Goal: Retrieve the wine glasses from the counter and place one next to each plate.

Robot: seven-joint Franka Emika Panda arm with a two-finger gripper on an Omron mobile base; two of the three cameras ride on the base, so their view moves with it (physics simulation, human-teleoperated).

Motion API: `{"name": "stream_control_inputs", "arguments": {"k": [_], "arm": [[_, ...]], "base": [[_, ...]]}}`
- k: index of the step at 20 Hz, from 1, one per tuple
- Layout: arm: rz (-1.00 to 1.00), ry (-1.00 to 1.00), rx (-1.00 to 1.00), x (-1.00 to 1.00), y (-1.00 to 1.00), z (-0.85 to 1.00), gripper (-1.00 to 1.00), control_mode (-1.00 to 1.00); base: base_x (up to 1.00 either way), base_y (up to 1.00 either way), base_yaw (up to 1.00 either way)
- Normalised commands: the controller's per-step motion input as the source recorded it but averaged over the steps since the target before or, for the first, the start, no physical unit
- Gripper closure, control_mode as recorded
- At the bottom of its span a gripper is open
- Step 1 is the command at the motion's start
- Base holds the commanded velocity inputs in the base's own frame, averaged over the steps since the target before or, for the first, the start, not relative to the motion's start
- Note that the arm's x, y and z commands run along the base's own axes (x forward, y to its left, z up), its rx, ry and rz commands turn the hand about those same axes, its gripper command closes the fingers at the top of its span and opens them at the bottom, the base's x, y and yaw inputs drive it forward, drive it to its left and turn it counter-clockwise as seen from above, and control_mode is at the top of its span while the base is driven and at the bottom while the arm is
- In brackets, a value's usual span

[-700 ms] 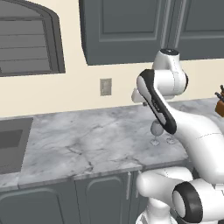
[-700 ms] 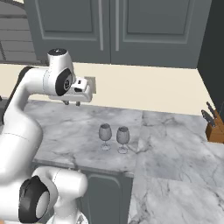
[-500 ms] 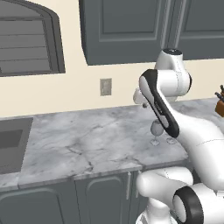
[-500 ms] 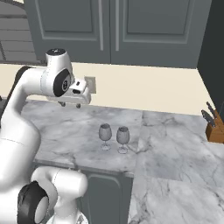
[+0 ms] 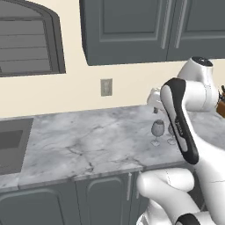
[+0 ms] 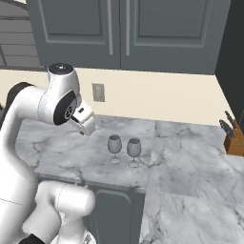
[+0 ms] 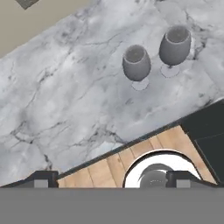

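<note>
Right of centre in the left base view, two wine glasses (image 5: 157, 130) stand upright on the marble table (image 5: 88, 145), close together near its front edge; the farther one is half hidden behind the arm. Sink (image 5: 11, 145) at far left, wall outlet (image 5: 106, 87) above the table, knife block (image 5: 221, 105) at the right edge.

Centre of the right base view: both glasses side by side, just apart, left glass (image 6: 114, 145), right glass (image 6: 134, 149). The hand (image 6: 86, 121) hangs up and to their left, above the table, touching nothing. Knife block at right edge.

Upper right of the hand view: both glasses from above, bowls open, feet flat on the marble. Finger tips (image 7: 41, 179) show at the bottom corners, spread wide, nothing between them.

Judgement: glasses look light, thin, fragile and slippery, top-heavy, easy to tip. Best taken around the bowl's lower part or on the stem, gentle squeeze, nearer glass first, without bumping its neighbour.
</note>
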Motion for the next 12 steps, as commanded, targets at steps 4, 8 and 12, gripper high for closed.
{"name": "stream_control_inputs", "arguments": {"k": [4, 8, 12], "arm": [[-0.43, 0.0, 0.25, -0.26, -0.23, 0.0, -1.0, -1.0], [-0.18, 0.04, 0.19, -0.02, -0.66, -0.46, -1.0, -1.0], [-0.04, 0.2, 0.31, 0.18, -0.84, -0.5, -1.0, -1.0]], "base": [[0.0, 0.0, 0.0], [0.0, 0.0, 0.0], [0.0, 0.0, 0.0]]}}
